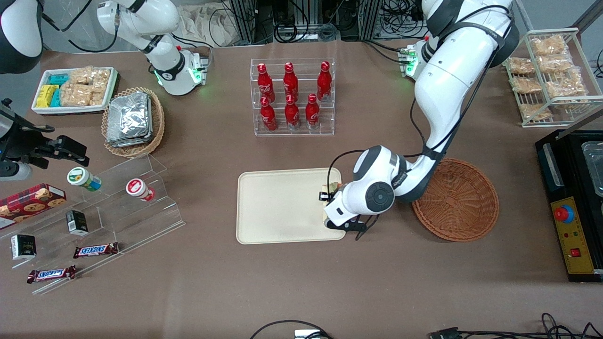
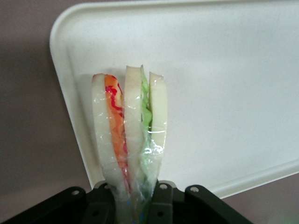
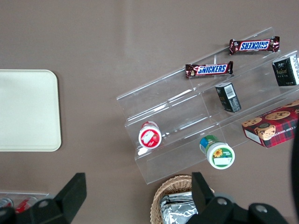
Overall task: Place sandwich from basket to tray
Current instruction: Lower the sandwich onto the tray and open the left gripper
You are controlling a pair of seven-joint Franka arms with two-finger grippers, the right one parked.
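Note:
My left gripper (image 1: 330, 207) is over the end of the cream tray (image 1: 282, 207) that lies nearest the reddish-brown wicker basket (image 1: 459, 200). It is shut on the sandwich (image 2: 128, 126), a clear-wrapped wedge with orange-red and green layers. In the left wrist view the gripper (image 2: 133, 196) pinches the wedge's narrow end, and the rest of the wedge lies over the tray (image 2: 224, 70) near its rim. A bit of the sandwich (image 1: 335, 187) shows beside the wrist in the front view. I cannot tell whether it touches the tray. The basket holds nothing.
A clear rack of red bottles (image 1: 292, 96) stands farther from the front camera than the tray. A tan basket of foil packets (image 1: 132, 120), a white snack bin (image 1: 75, 89) and an acrylic stand (image 1: 118, 207) lie toward the parked arm's end. A black control box (image 1: 572, 207) lies beside the basket.

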